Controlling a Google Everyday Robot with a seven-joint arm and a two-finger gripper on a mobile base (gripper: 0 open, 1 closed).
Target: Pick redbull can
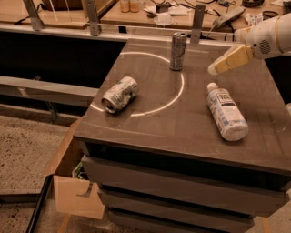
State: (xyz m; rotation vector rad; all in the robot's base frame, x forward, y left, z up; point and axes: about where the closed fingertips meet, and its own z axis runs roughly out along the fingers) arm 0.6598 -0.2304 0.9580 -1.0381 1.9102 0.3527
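redbull can upright at the far side, claw off to its right

at the lower left a cardboard box point(68, 182) sits on the floor against the table point(173, 132), its flap hanging open. the table is dark, with a thin white circle point(157, 105) drawn on its top. on the near left of that circle a fat can point(119, 94) with green markings lies on its side, its open end turned toward the table's front left corner.

further right, toward the far edge, the redbull can point(178, 51) stands upright — slim, dark grey, with a shiny top rim. its base is at the far right stretch of the white line; whether it sits on the line or just beside it cannot be told. nothing touches it.

right of the can, the gripper point(223, 63) hangs above the table, a tan piece slanting down and to the left with its tip pointing toward the can's lower half. it is near the can but apart from it. it has hold of nothing, and how far the claw is open cannot be told.

just below the gripper a bottle point(226, 110) with a white label lies flat on the table, cap toward the far side, well outside the circle. the white arm point(273, 36) comes in from the right edge — behind it runs a cluttered bench point(136, 13).
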